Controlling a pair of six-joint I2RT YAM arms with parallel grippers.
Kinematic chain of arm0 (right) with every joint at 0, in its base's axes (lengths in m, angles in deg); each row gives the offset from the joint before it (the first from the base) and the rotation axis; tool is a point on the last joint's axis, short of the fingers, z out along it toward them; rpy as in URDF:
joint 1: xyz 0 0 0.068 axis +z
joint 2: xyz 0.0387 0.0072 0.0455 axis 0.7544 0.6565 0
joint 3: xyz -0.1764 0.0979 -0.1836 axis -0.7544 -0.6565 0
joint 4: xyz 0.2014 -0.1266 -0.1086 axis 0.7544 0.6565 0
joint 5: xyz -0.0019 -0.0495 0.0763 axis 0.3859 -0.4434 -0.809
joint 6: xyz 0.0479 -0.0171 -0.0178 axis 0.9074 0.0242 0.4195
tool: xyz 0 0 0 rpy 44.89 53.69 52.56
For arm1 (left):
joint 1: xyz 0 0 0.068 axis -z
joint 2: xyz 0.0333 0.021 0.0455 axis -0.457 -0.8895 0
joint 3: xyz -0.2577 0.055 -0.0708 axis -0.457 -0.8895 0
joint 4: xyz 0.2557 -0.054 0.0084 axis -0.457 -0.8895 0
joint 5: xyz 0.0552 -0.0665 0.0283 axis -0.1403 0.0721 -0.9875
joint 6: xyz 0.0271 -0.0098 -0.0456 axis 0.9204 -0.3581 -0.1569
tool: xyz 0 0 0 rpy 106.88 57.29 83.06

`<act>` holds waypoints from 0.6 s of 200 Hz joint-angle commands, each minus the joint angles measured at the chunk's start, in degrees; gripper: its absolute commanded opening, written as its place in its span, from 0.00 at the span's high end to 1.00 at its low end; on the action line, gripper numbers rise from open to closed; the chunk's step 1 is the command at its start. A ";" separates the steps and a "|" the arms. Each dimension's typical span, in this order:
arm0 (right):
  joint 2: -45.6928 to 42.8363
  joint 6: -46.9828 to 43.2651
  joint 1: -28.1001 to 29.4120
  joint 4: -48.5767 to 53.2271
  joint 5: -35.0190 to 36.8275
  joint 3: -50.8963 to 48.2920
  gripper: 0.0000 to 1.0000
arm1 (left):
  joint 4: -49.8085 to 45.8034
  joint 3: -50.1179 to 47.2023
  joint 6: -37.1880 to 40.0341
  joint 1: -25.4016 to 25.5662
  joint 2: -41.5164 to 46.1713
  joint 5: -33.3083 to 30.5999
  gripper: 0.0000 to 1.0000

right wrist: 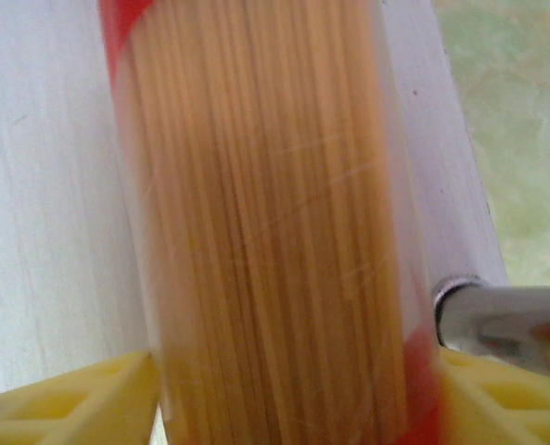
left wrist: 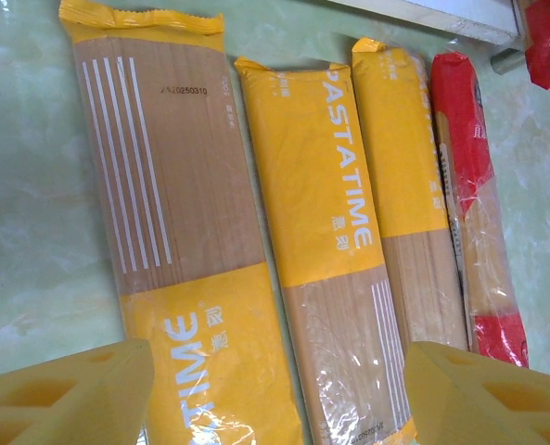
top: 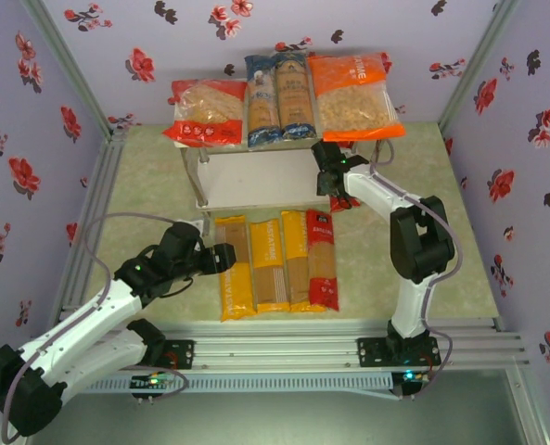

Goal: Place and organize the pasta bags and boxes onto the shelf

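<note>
White shelf (right wrist: 43, 185), red-ended spaghetti pack (right wrist: 265, 213) — straddled by right gripper (right wrist: 298, 399)

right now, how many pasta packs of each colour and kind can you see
wide bags: 2, red-ended and orange
blue spaghetti packs: 2
yellow spaghetti packs: 3
red spaghetti packs: 2
total: 9

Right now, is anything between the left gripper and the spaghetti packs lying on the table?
Nothing visible. The left gripper hangs open over the leftmost yellow pack, with no object between them.
</note>
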 commanded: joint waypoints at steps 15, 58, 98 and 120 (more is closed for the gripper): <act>-1.53 0.15 -0.93 -1.94 0.85 0.19 0.09 | -1.25 0.53 0.40 -0.53 1.01 -1.09 0.28; -6.74 -0.14 -0.77 -4.97 -1.72 -3.17 0.06 | -1.99 0.37 0.95 -0.59 1.55 -1.93 0.28; -14.48 0.25 0.49 -7.09 -1.76 -8.97 0.05 | -2.32 -0.41 1.23 -0.61 1.95 -1.96 0.27; -19.52 0.93 2.57 -6.22 -1.74 -12.66 0.05 | -2.62 -1.03 1.30 -0.61 2.21 -1.96 0.27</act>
